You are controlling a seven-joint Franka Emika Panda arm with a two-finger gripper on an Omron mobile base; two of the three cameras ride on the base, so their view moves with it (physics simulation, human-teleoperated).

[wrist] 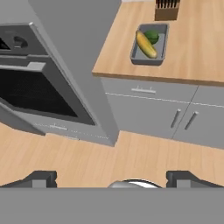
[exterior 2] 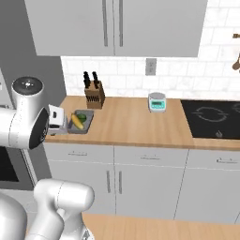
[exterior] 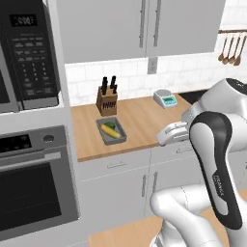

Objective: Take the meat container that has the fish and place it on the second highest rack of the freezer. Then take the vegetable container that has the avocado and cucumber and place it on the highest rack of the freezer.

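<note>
left base view / tray: shallow grey rectangular vegetable container (exterior: 112, 131) sat on the light wooden countertop (exterior: 140, 120), just in front of the brown wooden knife block (exterior: 106, 100) and close to the counter's front lip. Probably staged there for an easy pick.
left base view / contents: mottled yellow-green cucumber (exterior: 110, 131) lay lengthwise in the tray, dark green avocado (exterior: 112, 125) tucked at the end nearer the knife block.
left base view / room: bare wood to the right of the knife block as far as the small grey kitchen scale (exterior: 166, 99); built-in grey oven (exterior: 34, 188) column stood hard against the counter's left end.

right base view / tray: same container (exterior 2: 80, 122) just in front of the knife block (exterior 2: 94, 96), partly behind the white arm.
right base view / room: long open run of counter from the knife block past the scale (exterior 2: 157, 102) to the black cooktop (exterior 2: 213, 115); an approach from that side looked free.

hand view / claw: gripper (wrist: 112, 178) had its jaws spread wide, nothing between them; it hung high over the floor, well apart from the tray (wrist: 150, 43).
hand view / edges: tray sat between the knife block (wrist: 166, 8) and the counter's front edge, near the left corner. The tray's low rim should suit a rim pinch.
hand view / risk: oven (wrist: 39, 87) face flanked that corner, so little side room there.
</note>
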